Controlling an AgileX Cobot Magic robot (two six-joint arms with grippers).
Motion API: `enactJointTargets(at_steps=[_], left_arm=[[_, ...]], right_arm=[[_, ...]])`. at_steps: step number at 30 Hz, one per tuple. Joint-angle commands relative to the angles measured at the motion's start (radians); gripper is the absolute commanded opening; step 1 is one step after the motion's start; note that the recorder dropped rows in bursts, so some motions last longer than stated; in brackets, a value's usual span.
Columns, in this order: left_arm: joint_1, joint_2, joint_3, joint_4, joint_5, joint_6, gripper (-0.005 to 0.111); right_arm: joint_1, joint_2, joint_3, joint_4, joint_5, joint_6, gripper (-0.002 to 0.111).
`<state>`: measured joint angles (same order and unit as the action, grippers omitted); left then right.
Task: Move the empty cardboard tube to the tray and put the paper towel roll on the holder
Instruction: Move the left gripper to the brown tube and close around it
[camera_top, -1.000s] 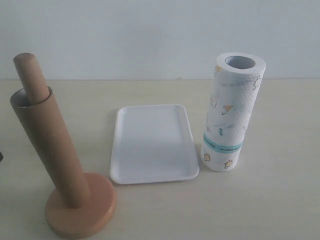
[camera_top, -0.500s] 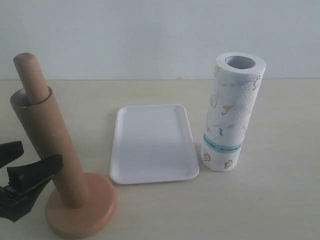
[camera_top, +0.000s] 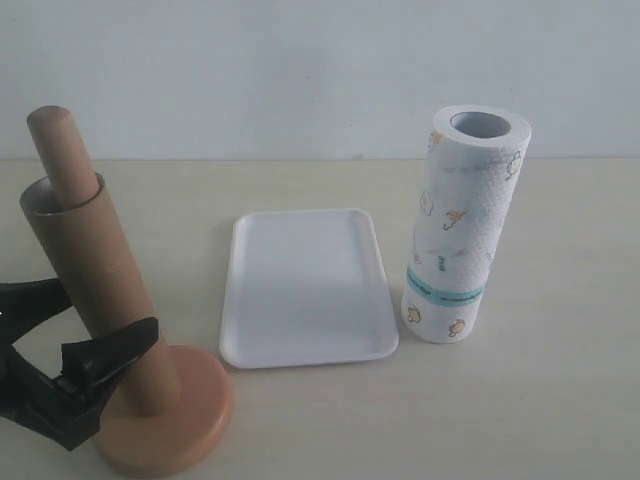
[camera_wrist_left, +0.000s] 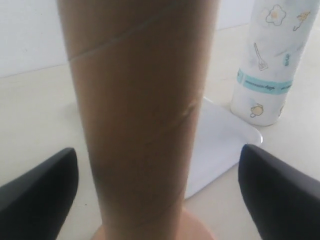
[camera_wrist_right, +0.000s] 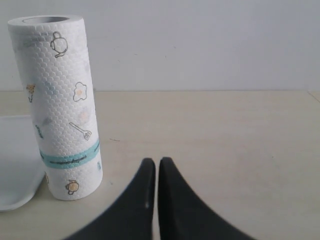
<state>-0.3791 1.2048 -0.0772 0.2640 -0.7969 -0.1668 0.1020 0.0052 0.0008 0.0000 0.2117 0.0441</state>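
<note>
On the pale table (camera_top: 520, 400), the left gripper (camera_top: 108, 310), barely in view earlier, now straddles the cardboard tube (camera_top: 85, 260) on the holder (camera_top: 165, 410), jaws spread, ready to grip it.

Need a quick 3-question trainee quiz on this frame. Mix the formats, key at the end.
1. The left gripper is: A) open, with a finger on either side of the cardboard tube; B) shut on it; C) out of view.
2. Fill in: the paper towel roll stands ___ beside the tray.
3. True or false: the cardboard tube already lies in the tray.

Key: 1 A; 2 upright; 3 false.
</note>
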Motion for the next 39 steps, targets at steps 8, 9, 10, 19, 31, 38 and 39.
enactJointTargets(at_steps=[8,9,10,19,31,38,39], left_arm=[[-0.004,0.067,-0.006,-0.052,-0.083,0.087,0.082],[-0.004,0.071,-0.006,-0.052,-0.094,0.087,0.082],[-0.004,0.073,-0.006,-0.052,-0.095,0.087,0.082],[-0.004,0.126,-0.014,-0.061,-0.154,0.115,0.082],[-0.004,0.236,-0.072,-0.072,-0.15,0.151,0.054],[-0.004,0.255,-0.083,-0.072,-0.13,0.183,0.017],[-0.004,0.255,-0.083,-0.072,-0.13,0.183,0.013]], right_arm=[[-0.003,-0.005,-0.001,-0.006,-0.021,0.0,0.003],[-0.003,-0.005,-0.001,-0.006,-0.021,0.0,0.003],[-0.003,-0.005,-0.001,-0.006,-0.021,0.0,0.003],[-0.003,-0.005,-0.001,-0.006,-0.021,0.0,0.003],[-0.003,-0.005,-0.001,-0.006,-0.021,0.0,0.003],[-0.003,-0.005,-0.001,-0.006,-0.021,0.0,0.003],[-0.003,-0.005,-0.001,-0.006,-0.021,0.0,0.003]])
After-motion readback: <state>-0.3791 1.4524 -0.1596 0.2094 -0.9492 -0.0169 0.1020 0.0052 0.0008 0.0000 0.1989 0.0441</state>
